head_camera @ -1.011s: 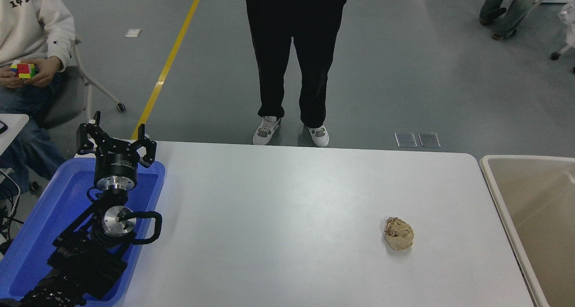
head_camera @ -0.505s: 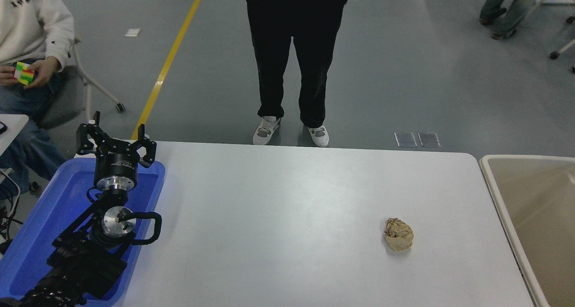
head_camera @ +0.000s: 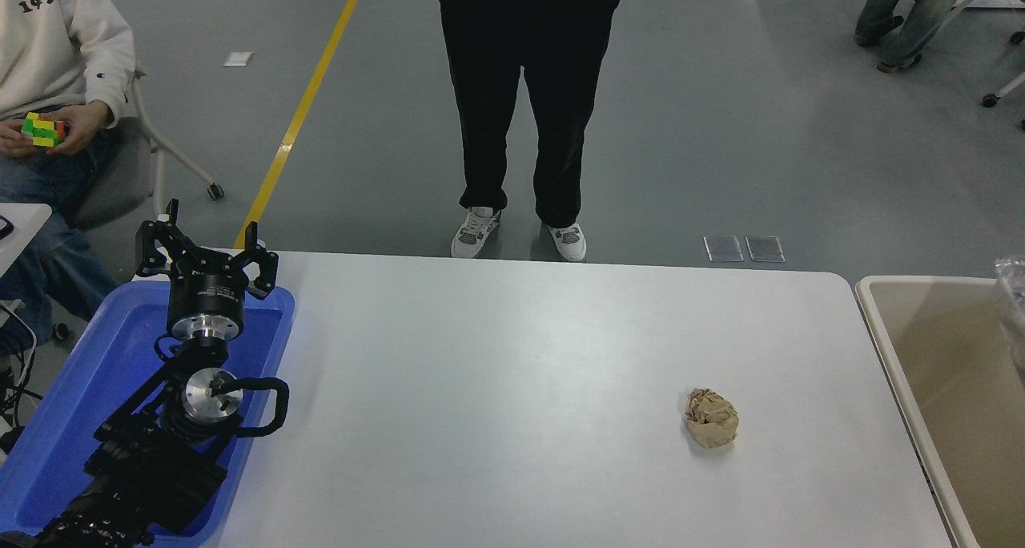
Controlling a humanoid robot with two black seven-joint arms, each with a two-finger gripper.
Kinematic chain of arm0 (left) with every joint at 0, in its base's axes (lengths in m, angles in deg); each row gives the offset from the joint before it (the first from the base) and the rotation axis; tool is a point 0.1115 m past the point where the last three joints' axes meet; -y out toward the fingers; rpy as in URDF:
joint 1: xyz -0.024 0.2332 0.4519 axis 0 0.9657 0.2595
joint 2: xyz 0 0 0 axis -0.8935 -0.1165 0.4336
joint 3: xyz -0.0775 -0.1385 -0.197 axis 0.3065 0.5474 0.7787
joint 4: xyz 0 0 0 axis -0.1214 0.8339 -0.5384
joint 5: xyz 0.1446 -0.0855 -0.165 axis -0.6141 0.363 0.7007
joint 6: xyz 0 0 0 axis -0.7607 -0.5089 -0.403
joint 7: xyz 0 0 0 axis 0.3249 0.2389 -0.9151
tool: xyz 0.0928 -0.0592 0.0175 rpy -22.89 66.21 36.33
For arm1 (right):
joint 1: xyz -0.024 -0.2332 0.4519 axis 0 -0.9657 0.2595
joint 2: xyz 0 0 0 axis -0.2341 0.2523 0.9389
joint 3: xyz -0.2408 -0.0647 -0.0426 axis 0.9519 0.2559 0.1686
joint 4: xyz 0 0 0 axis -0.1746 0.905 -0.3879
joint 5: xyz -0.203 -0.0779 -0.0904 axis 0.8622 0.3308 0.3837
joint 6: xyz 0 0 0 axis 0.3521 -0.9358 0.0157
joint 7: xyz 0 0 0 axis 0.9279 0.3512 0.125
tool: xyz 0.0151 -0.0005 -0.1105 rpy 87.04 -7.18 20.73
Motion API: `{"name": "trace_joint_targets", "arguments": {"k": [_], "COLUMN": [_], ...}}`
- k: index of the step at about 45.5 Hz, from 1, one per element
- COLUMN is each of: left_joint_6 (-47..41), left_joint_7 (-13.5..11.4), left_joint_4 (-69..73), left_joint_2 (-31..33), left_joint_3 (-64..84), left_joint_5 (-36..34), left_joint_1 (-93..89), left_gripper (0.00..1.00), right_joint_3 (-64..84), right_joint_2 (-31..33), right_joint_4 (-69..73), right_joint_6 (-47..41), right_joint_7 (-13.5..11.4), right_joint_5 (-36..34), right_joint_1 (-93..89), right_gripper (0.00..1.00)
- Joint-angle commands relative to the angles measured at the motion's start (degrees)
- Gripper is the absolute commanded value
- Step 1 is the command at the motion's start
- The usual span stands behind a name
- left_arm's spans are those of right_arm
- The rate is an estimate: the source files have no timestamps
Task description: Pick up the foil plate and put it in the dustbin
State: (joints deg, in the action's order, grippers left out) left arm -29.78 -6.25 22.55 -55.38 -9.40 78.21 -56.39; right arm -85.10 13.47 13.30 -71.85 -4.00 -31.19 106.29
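A sliver of the shiny crinkled foil plate shows at the picture's right edge, over the beige dustbin; most of it is cut off by the frame. I cannot tell what holds it. The dustbin stands off the table's right end. My right arm and gripper are out of view. My left gripper is parked open and empty over the blue tray at the lower left.
A crumpled brown paper ball lies on the white table toward the right. A blue plastic tray sits at the left edge. A person stands at the far side; another sits at the upper left with a puzzle cube.
The foil plate's edge has come further into view at the right edge over the dustbin. The seated person has turned the cube. My left arm has not moved.
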Motion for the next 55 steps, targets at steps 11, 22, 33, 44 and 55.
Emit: {"name": "trace_joint_targets", "arguments": {"k": [11,22,33,44,55], "left_joint_6": [0.0,0.0,0.0,0.0,0.0], "left_joint_7": [0.0,0.0,0.0,0.0,0.0], "left_joint_4": [0.0,0.0,0.0,0.0,0.0], "left_joint_2": [0.0,0.0,0.0,0.0,0.0], "left_joint_3": [0.0,0.0,0.0,0.0,0.0], "left_joint_5": [0.0,0.0,0.0,0.0,0.0], "left_joint_1": [0.0,0.0,0.0,0.0,0.0], "left_gripper": [0.99,0.99,0.99,0.99,0.99], "right_joint_3": [-2.17,-1.91,-0.86,-0.68,0.63], "right_joint_2": [-3.15,-1.75,0.72,9.76,19.95], "right_joint_4": [-1.25,-1.43,-1.25,-0.11,13.49], "right_joint_6": [-0.04,-0.74,-2.67,-11.8,-13.49], "right_joint_7": [2.8,2.8,2.37,2.01,2.01], "right_joint_5": [-0.23,-0.23,0.64,6.26,15.67], "right_joint_1": [-4.87,-3.99,-0.04,9.35,18.77], "right_gripper": [1.0,1.0,1.0,1.0,1.0]}}
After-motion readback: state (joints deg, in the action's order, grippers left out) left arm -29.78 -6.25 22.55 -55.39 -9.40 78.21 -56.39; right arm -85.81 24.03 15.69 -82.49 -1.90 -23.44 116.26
